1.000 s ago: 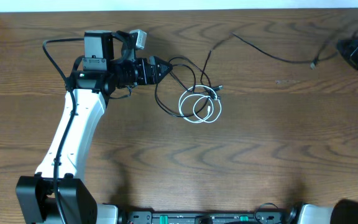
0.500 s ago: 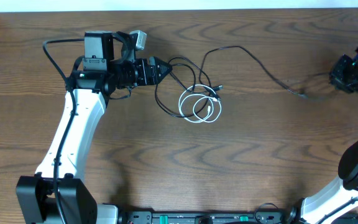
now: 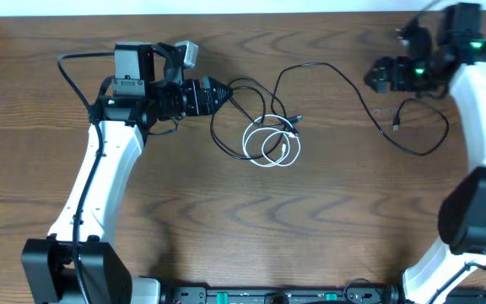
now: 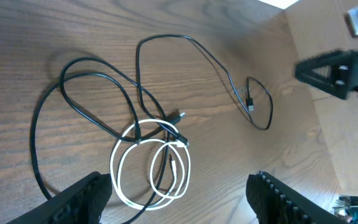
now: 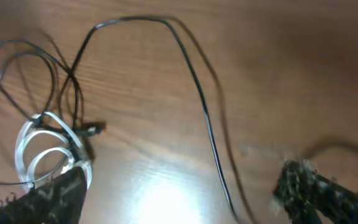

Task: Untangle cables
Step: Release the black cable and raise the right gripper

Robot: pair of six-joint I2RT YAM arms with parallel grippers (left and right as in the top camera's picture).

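Note:
A black cable point(image 3: 310, 65) loops beside my left gripper point(image 3: 219, 89) and crosses the coiled white cable point(image 3: 245, 142) at mid-table. From there it arcs right to a slack loop with its plug point(image 3: 395, 127) lying loose on the wood. In the left wrist view the fingers stand wide apart above the white cable point(image 4: 113, 171) and the black cable point(image 4: 185, 38), holding nothing. My right gripper point(image 3: 376, 78) hovers at the upper right, pointing left. Its wrist view is blurred. It shows the fingers point(image 5: 319, 196) spread wide, with the black cable point(image 5: 197, 93) running between them on the table.
The table's far edge point(image 3: 243, 12) runs along the top, just behind both grippers. The left arm's thick black cable point(image 3: 66, 72) bows out at the upper left. The right arm point(image 3: 479, 127) comes down the right side.
My right gripper has opened and let go of the black cable, then swung left and down into view. The cable's right end has dropped into a slack loop. The left arm has not moved.

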